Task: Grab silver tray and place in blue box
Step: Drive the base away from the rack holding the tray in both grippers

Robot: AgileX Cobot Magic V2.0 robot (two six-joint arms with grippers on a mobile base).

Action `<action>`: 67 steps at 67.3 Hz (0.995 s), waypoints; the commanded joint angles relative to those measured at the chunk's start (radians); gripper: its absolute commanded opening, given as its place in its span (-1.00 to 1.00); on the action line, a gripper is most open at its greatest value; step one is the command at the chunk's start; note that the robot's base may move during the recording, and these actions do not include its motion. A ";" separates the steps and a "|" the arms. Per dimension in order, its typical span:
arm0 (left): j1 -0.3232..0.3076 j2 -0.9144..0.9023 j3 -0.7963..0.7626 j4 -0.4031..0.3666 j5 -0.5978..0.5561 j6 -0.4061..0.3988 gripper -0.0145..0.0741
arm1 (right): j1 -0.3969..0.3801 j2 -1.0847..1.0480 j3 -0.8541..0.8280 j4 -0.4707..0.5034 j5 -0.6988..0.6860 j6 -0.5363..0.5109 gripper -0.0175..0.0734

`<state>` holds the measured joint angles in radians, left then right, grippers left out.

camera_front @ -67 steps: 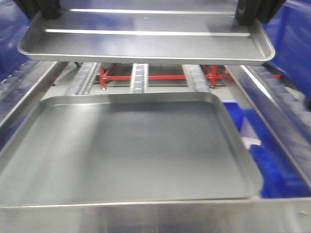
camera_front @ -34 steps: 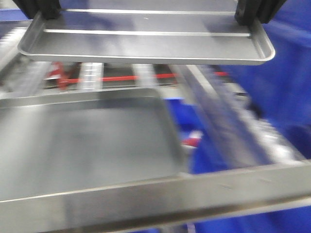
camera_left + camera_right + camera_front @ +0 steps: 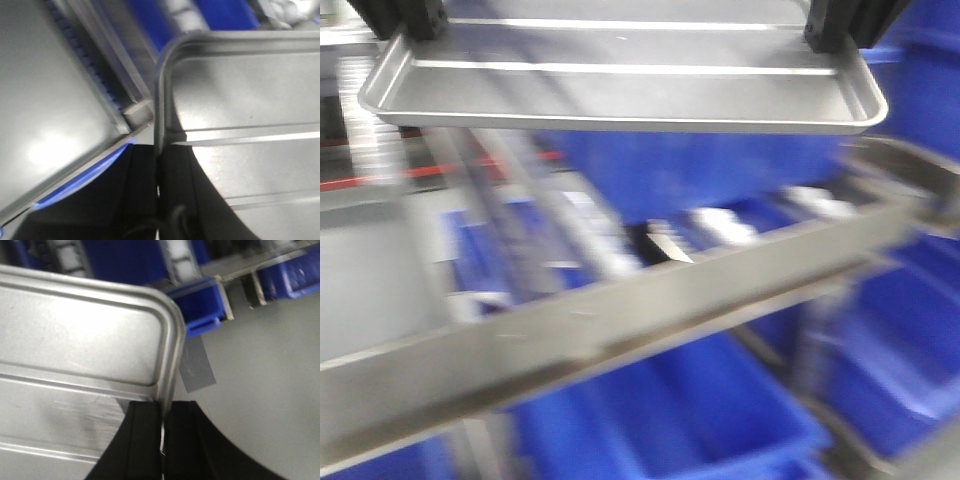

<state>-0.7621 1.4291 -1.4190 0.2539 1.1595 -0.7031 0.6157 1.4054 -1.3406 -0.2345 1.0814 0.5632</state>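
The silver tray [image 3: 620,95], shiny with lengthwise ridges, hangs level across the top of the front view. My left gripper [image 3: 405,15] is shut on its left rim and my right gripper [image 3: 840,20] on its right rim. In the left wrist view the black fingers [image 3: 142,185] of the left gripper [image 3: 159,157] pinch the tray's [image 3: 250,100] edge. In the right wrist view the right gripper [image 3: 163,415] pinches the rim near a corner of the tray [image 3: 75,340]. A blue box [image 3: 720,170] shows blurred below and behind the tray. Which crate is the task's box I cannot tell.
A metal rack rail [image 3: 620,320] crosses the front view diagonally under the tray. More blue crates lie below it [image 3: 720,410] and at the right [image 3: 910,330]. A grey surface [image 3: 370,260] is at the left. Small blue bins [image 3: 200,315] and a grey floor [image 3: 260,390] show beyond the tray.
The whole scene has swept left under the held tray. The dull grey tray and rack have slid away left and blue crates have come into view. Both grippers still hold the silver tray.
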 commanded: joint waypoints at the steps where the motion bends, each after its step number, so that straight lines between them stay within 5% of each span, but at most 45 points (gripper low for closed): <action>1: -0.006 -0.035 -0.032 0.054 0.008 0.012 -0.91 | -0.004 -0.039 -0.032 -0.078 0.004 -0.021 -0.49; 67: -0.006 -0.035 -0.032 0.052 0.008 0.012 -0.91 | -0.004 -0.039 -0.032 -0.078 0.004 -0.021 -0.49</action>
<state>-0.7621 1.4291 -1.4190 0.2502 1.1595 -0.7031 0.6157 1.4054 -1.3406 -0.2345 1.0863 0.5632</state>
